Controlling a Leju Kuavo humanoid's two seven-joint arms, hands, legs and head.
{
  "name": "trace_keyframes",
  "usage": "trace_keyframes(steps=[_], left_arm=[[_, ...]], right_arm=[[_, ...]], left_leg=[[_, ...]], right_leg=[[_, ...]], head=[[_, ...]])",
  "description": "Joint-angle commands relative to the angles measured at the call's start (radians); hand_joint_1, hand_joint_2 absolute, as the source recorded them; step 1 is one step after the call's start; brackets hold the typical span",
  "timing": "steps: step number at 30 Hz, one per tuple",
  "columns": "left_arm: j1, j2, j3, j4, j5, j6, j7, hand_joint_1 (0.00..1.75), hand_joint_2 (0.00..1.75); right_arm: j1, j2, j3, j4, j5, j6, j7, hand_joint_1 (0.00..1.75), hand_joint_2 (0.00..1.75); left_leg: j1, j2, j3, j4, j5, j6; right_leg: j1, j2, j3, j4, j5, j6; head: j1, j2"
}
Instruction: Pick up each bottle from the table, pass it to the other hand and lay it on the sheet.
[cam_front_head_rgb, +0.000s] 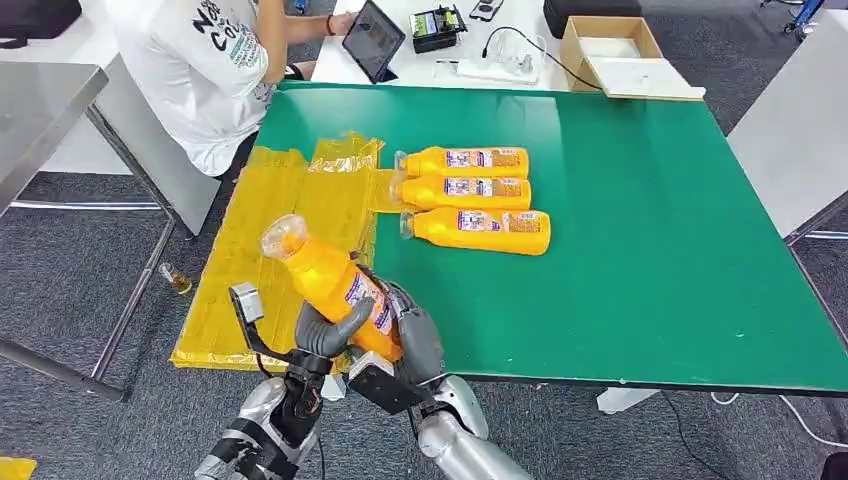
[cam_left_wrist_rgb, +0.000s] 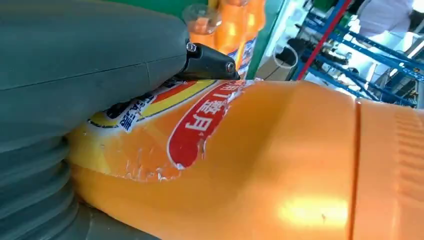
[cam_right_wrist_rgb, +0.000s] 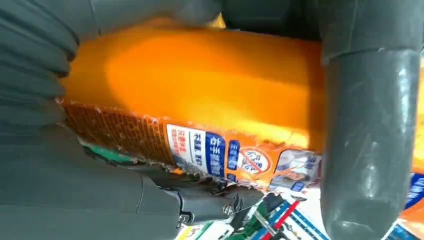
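Note:
An orange bottle (cam_front_head_rgb: 322, 272) with a clear cap is tilted over the near edge of the yellow sheet (cam_front_head_rgb: 262, 215), cap pointing up and away. My left hand (cam_front_head_rgb: 322, 338) wraps its lower body from the left, thumb across the label (cam_left_wrist_rgb: 200, 120). My right hand (cam_front_head_rgb: 416, 345) is letting go of the same bottle (cam_right_wrist_rgb: 200, 80) on the right, at the base. Three more orange bottles (cam_front_head_rgb: 470, 190) lie side by side on the green table (cam_front_head_rgb: 640, 250), caps toward the sheet; some of them show behind the held bottle (cam_left_wrist_rgb: 280, 165) in the left wrist view.
A person in a white shirt (cam_front_head_rgb: 200, 60) sits at the far left corner with a tablet (cam_front_head_rgb: 374, 38). A cardboard box (cam_front_head_rgb: 612, 52) stands behind the table. A small bottle (cam_front_head_rgb: 178, 280) lies on the floor beside a grey table leg (cam_front_head_rgb: 130, 310).

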Motion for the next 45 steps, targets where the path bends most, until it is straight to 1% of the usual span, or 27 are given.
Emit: trace_keyframes(steps=[1,2,3,4,5,7,8,11,13,19,21,23,25,26,29,30,31,32,33,34,37,39,40,42,43,44,45], left_arm=[[-0.043,-0.003,0.006,-0.06,-0.141,0.153,-0.06,1.75,1.75],[-0.042,-0.005,0.016,-0.063,-0.154,0.173,-0.064,1.75,1.75],[-0.043,-0.007,0.026,-0.067,-0.172,0.199,-0.075,1.75,1.75],[-0.05,-0.006,0.049,-0.071,-0.223,0.271,-0.103,1.75,1.75],[-0.056,-0.006,0.067,-0.075,-0.252,0.311,-0.122,1.75,1.75],[-0.072,-0.005,0.114,-0.09,-0.284,0.377,-0.144,1.75,1.75],[-0.079,-0.004,0.133,-0.098,-0.294,0.399,-0.152,1.75,1.75],[-0.107,0.0,0.191,-0.126,-0.347,0.504,-0.181,1.75,1.75],[-0.108,0.001,0.195,-0.13,-0.347,0.503,-0.179,1.75,1.75],[-0.14,0.009,0.222,-0.107,-0.485,0.656,-0.219,1.75,1.75],[-0.142,0.011,0.224,-0.107,-0.485,0.655,-0.219,1.75,1.75],[-0.15,0.015,0.217,-0.092,-0.511,0.671,-0.223,1.75,1.75],[-0.195,0.048,0.187,-0.024,-0.692,0.783,-0.212,1.75,1.75],[-0.244,0.083,0.143,0.057,-0.858,0.841,-0.168,1.75,1.75],[-0.36,0.123,0.092,0.265,-1.119,0.878,-0.057,1.75,1.75],[-0.389,0.116,0.114,0.326,-1.122,0.887,-0.085,1.75,1.75],[-0.389,0.116,0.114,0.326,-1.122,0.887,-0.085,1.75,1.75],[-0.423,0.141,0.05,0.401,-1.259,0.905,0.003,1.75,1.75],[-0.437,0.144,0.042,0.426,-1.283,0.892,0.015,1.75,1.75],[-0.461,0.162,0.007,0.482,-1.392,0.902,0.079,1.75,1.75],[-0.517,0.2,-0.063,0.621,-1.556,0.823,0.15,1.75,1.75],[-0.537,0.22,-0.077,0.662,-1.592,0.775,0.14,1.75,1.75],[-0.549,0.224,-0.084,0.68,-1.606,0.725,0.141,1.75,1.75],[-0.568,0.23,-0.087,0.699,-1.614,0.625,0.141,1.75,1.75],[-0.57,0.23,-0.088,0.7,-1.616,0.615,0.14,1.75,1.75],[-0.572,0.231,-0.087,0.699,-1.616,0.612,0.139,1.75,1.75],[-0.572,0.231,-0.087,0.699,-1.616,0.612,0.139,1.75,1.75]], right_arm=[[0.041,-0.048,-0.058,-0.139,-0.081,0.061,-0.007,0.0,0.0],[0.05,-0.053,-0.065,-0.168,-0.089,0.066,-0.007,0.0,0.0],[0.06,-0.059,-0.076,-0.202,-0.102,0.07,-0.014,0.0,0.0],[0.078,-0.077,-0.087,-0.275,-0.12,0.088,-0.016,0.0,0.0],[0.092,-0.088,-0.093,-0.326,-0.124,0.089,-0.015,0.0,0.0],[0.125,-0.108,-0.111,-0.438,-0.143,0.101,-0.011,0.0,0.0],[0.141,-0.113,-0.121,-0.484,-0.153,0.101,-0.01,0.0,0.0],[0.182,-0.12,-0.149,-0.607,-0.182,0.093,-0.012,0.0,0.0],[0.187,-0.122,-0.148,-0.621,-0.182,0.094,-0.012,0.0,0.0],[0.211,-0.125,-0.155,-0.695,-0.216,0.079,-0.031,0.0,0.0],[0.21,-0.124,-0.155,-0.696,-0.215,0.079,-0.031,0.0,0.0],[0.213,-0.126,-0.154,-0.703,-0.217,0.078,-0.032,0.0,0.0],[0.203,-0.128,-0.144,-0.711,-0.222,0.081,-0.039,0.0,0.0],[0.193,-0.13,-0.138,-0.718,-0.224,0.085,-0.042,0.0,0.0],[0.178,-0.128,-0.13,-0.751,-0.231,0.09,-0.046,0.0,0.0],[0.173,-0.129,-0.121,-0.769,-0.235,0.085,-0.035,0.0,0.0],[0.173,-0.129,-0.121,-0.769,-0.235,0.085,-0.035,0.0,0.0],[0.172,-0.129,-0.119,-0.776,-0.235,0.085,-0.034,0.0,0.0],[0.174,-0.132,-0.115,-0.79,-0.234,0.085,-0.038,0.0,0.0],[0.173,-0.134,-0.109,-0.807,-0.234,0.085,-0.04,0.0,0.0],[0.182,-0.146,-0.093,-0.852,-0.229,0.084,-0.034,0.0,0.0],[0.184,-0.151,-0.09,-0.858,-0.228,0.082,-0.04,0.0,0.0],[0.185,-0.152,-0.091,-0.86,-0.227,0.081,-0.042,0.0,0.0],[0.188,-0.151,-0.096,-0.871,-0.234,0.077,-0.049,0.0,0.0],[0.189,-0.151,-0.097,-0.873,-0.234,0.076,-0.049,0.0,0.0],[0.189,-0.151,-0.098,-0.877,-0.234,0.076,-0.049,0.0,0.0],[0.189,-0.151,-0.098,-0.877,-0.234,0.076,-0.049,0.0,0.0]], left_leg=[[0.0,-0.002,0.002,0.0,-0.001,0.002],[0.0,-0.001,0.006,-0.001,-0.002,0.003],[0.0,-0.001,0.002,-0.001,0.0,0.002],[0.0,0.0,0.009,-0.002,-0.002,0.004],[0.0,-0.001,0.002,-0.001,0.0,0.002],[0.0,-0.001,0.005,-0.001,-0.001,0.002],[0.0,-0.001,0.001,0.0,0.0,0.002],[0.0,-0.001,0.002,0.0,-0.001,0.002],[0.0,-0.001,0.002,0.0,-0.001,0.002],[0.0,0.001,0.007,-0.001,-0.002,0.003],[0.0,0.0,0.002,-0.001,0.0,0.001],[0.0,0.0,0.003,-0.001,-0.001,0.002],[0.0,0.001,0.007,-0.002,-0.001,0.002],[0.0,0.0,0.005,-0.001,0.0,0.002],[0.0,-0.001,0.005,-0.002,0.0,0.002],[0.0,-0.002,0.003,-0.001,0.001,0.001],[0.0,-0.002,0.004,-0.001,0.001,0.002],[0.0,-0.001,0.003,-0.001,0.001,0.001],[0.0,0.0,0.005,-0.002,0.001,0.002],[0.0,0.001,0.003,-0.001,0.001,0.001],[0.0,0.001,0.006,-0.002,0.001,0.002],[0.0,0.002,0.006,-0.002,0.001,0.001],[0.0,0.003,0.005,-0.001,0.001,0.001],[0.0,0.005,0.009,-0.002,0.0,0.002],[0.0,0.003,0.004,0.0,0.001,0.001],[0.001,0.004,0.006,0.0,0.0,0.002],[0.001,0.002,0.003,0.0,0.001,0.001]], right_leg=[[0.001,-0.004,0.004,-0.001,-0.001,-0.002],[0.001,-0.004,0.007,-0.001,-0.002,-0.003],[0.001,-0.003,0.003,-0.001,-0.001,-0.002],[0.002,-0.004,0.011,-0.003,-0.003,-0.004],[0.001,-0.003,0.003,-0.001,-0.001,-0.001],[0.002,-0.004,0.006,-0.001,-0.002,-0.002],[0.001,-0.003,0.003,0.0,-0.001,-0.002],[0.001,-0.003,0.003,0.0,-0.001,-0.002],[0.001,-0.003,0.003,0.0,-0.001,-0.002],[0.001,-0.003,0.008,-0.002,-0.002,-0.003],[0.001,-0.002,0.003,-0.001,-0.001,-0.001],[0.001,-0.001,0.004,-0.001,-0.001,-0.002],[0.001,-0.002,0.007,-0.002,-0.002,-0.003],[0.001,-0.002,0.005,-0.001,-0.001,-0.002],[0.001,-0.004,0.007,-0.001,-0.001,-0.003],[0.0,-0.004,0.004,0.0,0.0,-0.002],[0.001,-0.004,0.005,0.0,-0.001,-0.002],[0.0,-0.003,0.004,-0.001,0.0,-0.002],[0.0,-0.002,0.006,-0.001,0.0,-0.002],[0.001,0.0,0.004,0.0,0.001,-0.002],[0.001,-0.002,0.006,-0.001,0.0,-0.003],[0.001,-0.001,0.007,-0.001,0.0,-0.003],[0.001,0.0,0.004,-0.001,0.001,-0.002],[0.002,0.001,0.008,-0.002,0.0,-0.003],[0.001,0.001,0.003,0.0,0.0,-0.002],[0.002,0.0,0.005,0.0,0.0,-0.003],[0.001,0.0,0.003,0.0,0.0,-0.002]], head=[[0.0,0.0],[0.0,0.0],[0.0,0.0],[0.0,0.0],[0.0,0.0],[0.0,0.0],[0.0,0.0],[0.0,0.0],[0.001,0.0],[0.0,0.0],[0.0,0.0],[0.0,0.0],[0.0,0.0],[0.0,0.0],[0.0,0.0],[0.0,0.0],[0.0,0.0],[0.001,0.0],[0.0,0.0],[0.0,0.0],[0.0,0.0],[0.0,0.0],[0.0,0.0],[0.0,0.0],[0.0,0.0],[0.001,0.0],[0.0,0.0]])
